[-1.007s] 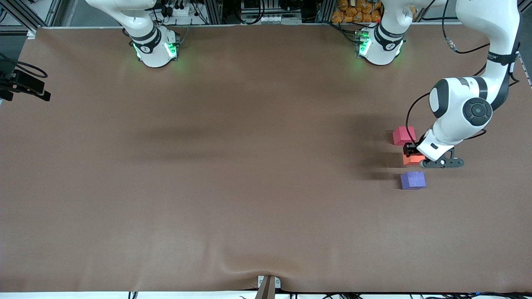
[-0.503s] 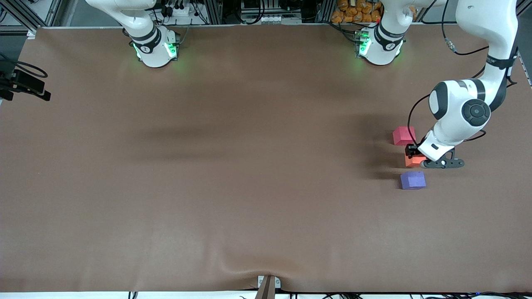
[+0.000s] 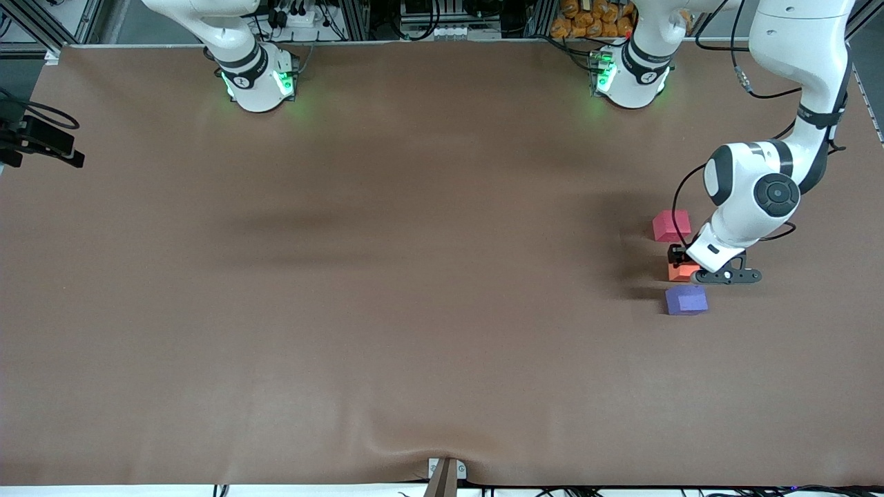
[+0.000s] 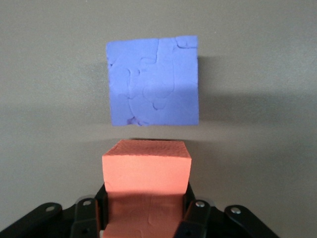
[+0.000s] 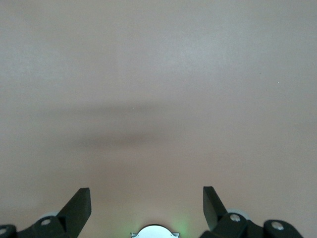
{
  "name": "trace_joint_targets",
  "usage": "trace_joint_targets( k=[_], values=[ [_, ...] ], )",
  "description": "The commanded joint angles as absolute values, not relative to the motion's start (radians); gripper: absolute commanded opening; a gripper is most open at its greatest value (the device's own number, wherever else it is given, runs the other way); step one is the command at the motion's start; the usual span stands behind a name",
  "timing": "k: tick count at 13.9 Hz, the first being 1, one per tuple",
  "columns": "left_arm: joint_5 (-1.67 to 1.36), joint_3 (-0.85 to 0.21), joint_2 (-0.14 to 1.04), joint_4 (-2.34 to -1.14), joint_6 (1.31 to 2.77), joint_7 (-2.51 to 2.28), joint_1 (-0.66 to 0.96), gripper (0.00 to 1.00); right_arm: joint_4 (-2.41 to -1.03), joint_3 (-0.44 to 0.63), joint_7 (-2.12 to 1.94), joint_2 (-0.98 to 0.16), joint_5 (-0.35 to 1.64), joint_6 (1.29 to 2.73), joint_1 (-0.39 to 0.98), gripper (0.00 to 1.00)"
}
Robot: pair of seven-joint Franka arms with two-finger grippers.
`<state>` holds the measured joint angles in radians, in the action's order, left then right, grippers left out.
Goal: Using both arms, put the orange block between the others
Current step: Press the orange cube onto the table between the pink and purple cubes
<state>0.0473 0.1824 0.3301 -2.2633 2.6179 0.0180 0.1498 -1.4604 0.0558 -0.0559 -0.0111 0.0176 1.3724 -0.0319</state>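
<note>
Near the table's edge at the left arm's end, the left gripper (image 4: 146, 218) is clamped on two flat sides of the orange block (image 4: 146, 171), between the red block (image 3: 671, 225) and purple block (image 4: 153, 82); it looks light, soft, easily dented foam, a cube with no long axis, faces roughly square with the purple one, while the right gripper (image 5: 147, 203) waits with jaws apart.
</note>
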Motion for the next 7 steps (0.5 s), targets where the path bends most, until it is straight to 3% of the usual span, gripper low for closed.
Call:
trace_joint_targets(
  k=[1, 5, 7],
  values=[
    [0.052, 0.170, 0.337, -2.269, 2.635, 0.026, 0.137, 0.29, -1.466, 0.041, -0.061, -0.003, 0.003, 1.367, -0.049, 1.00],
    [0.052, 0.170, 0.345, -2.270, 2.645, 0.022, 0.137, 0.34, -1.466, 0.041, -0.061, -0.003, 0.005, 1.365, -0.049, 1.00],
    [0.051, 0.161, 0.348, -2.270, 2.645, 0.011, 0.138, 0.46, -1.466, 0.041, -0.063, -0.003, 0.005, 1.365, -0.051, 1.00]
  ],
)
